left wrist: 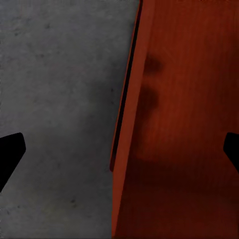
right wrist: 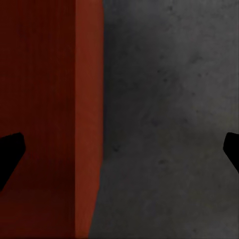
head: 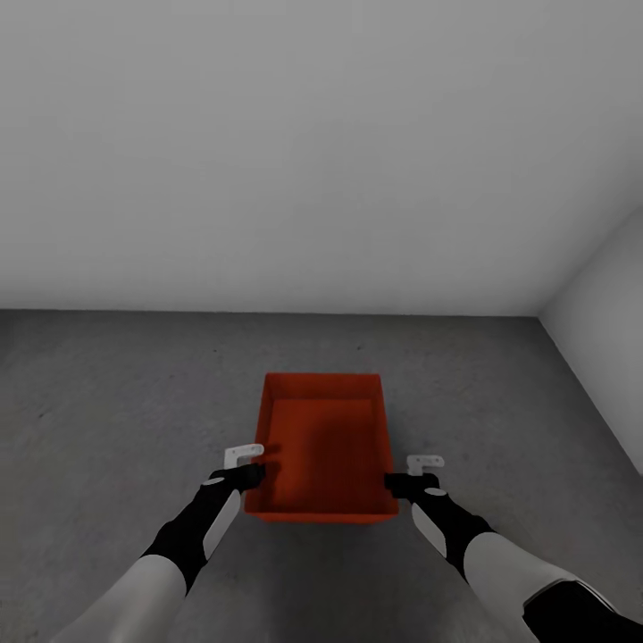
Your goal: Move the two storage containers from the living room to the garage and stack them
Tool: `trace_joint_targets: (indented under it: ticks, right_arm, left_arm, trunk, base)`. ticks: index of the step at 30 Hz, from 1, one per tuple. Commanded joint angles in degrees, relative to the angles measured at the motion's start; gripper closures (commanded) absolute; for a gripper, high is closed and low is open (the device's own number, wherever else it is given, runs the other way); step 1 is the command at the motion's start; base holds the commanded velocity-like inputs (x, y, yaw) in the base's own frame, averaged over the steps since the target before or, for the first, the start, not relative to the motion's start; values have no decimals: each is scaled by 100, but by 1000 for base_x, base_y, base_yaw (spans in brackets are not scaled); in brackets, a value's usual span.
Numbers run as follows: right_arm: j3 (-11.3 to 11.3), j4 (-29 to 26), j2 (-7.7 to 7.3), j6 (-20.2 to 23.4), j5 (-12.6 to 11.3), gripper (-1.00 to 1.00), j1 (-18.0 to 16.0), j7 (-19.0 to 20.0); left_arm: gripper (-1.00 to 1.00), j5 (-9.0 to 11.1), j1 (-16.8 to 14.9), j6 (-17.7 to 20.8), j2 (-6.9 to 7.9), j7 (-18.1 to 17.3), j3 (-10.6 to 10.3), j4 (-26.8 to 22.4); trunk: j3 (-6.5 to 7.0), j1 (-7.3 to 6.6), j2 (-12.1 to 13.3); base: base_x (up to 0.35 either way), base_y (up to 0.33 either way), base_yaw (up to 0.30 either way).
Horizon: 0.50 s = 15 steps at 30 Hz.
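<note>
The red-orange storage container (head: 324,451) is sitting on the grey concrete floor (head: 116,402), away from the far wall. The left gripper (head: 250,466) and right gripper (head: 413,475) are both spread, straddling its side walls, seemingly without pinching. Pressing evenly and lifting level is advisable

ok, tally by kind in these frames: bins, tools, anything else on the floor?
Red-orange storage container: 1, on the grey concrete floor
Tools: 0, just the left gripper and right gripper, one at each side wall of the container, both open
Other loose items: 0
Total: 1
</note>
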Motion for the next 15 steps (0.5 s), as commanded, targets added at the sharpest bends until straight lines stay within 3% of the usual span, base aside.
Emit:
trace_joint_targets:
  ticks: [1, 15]
  right_arm:
    - [49, -7, -5, 18, -43, -100, -2, -38]
    - [49, -7, 0, -21, -43, -100, 0, -38]
  left_arm:
    - [-100, 60, -1, 21, 5, 55, -32, -11]
    - [-100, 60, -1, 18, 5, 55, -31, -23]
  trunk:
    - [15, -23, 40]
    - [266, -330, 601]
  base:
    - [0, 0, 0]
    - [0, 0, 0]
